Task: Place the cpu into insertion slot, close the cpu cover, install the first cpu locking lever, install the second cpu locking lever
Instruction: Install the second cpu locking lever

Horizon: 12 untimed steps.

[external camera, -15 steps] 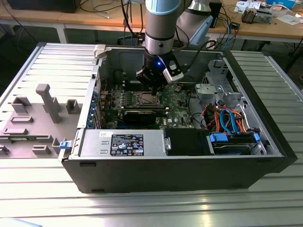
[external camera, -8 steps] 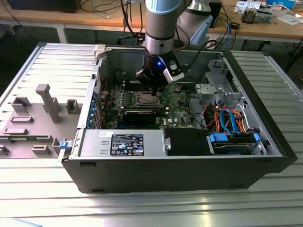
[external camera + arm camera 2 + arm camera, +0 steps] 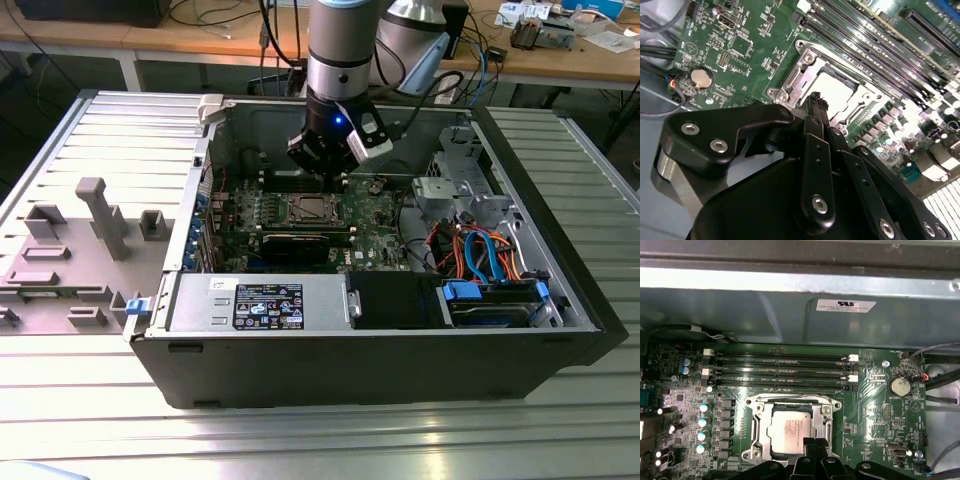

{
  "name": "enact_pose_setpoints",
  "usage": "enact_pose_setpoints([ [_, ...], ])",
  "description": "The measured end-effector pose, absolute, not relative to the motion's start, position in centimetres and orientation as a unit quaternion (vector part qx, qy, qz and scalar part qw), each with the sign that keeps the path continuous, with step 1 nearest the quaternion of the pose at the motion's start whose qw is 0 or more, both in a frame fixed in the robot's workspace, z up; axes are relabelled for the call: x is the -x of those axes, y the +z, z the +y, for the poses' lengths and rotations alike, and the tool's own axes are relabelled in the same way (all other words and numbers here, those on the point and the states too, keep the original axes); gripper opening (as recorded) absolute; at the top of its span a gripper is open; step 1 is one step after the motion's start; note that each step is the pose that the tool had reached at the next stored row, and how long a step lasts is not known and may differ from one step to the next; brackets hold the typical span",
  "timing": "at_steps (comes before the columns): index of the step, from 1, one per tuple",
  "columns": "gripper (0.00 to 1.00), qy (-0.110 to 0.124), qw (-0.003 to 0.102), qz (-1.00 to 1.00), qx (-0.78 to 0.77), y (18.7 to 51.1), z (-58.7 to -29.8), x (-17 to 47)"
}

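We find the black two-fingered gripper (image 3: 815, 100) closest to the wrist cameras, its fingertips drawn together into a narrow stance with nothing between them, poised just above one edge of the small square insertion slot (image 3: 792, 432) on the green circuit board (image 3: 875, 405). We see the small flat silvery-grey cpu (image 3: 792, 430) seated in that slot, with the thin silvery metal cpu cover (image 3: 757, 425) lying flat around it, framing the chip in both wrist views. Beyond the slot, towards the far wall of the open grey computer case (image 3: 180, 290), lie the long narrow black memory slots (image 3: 780, 371). In the exterior view, the case rests on the ribbed metal worktop (image 3: 320, 440).
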<state>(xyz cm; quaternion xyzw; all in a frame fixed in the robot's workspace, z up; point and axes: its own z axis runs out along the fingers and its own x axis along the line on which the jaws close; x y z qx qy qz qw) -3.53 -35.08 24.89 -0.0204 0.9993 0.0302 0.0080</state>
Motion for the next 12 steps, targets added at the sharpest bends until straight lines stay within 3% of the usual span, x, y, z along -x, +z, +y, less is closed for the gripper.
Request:
enact_pose_setpoints([
  [12, 0.11, 0.037, 0.008, 0.999, 0.020, 24.9, -37.9, 3.5],
])
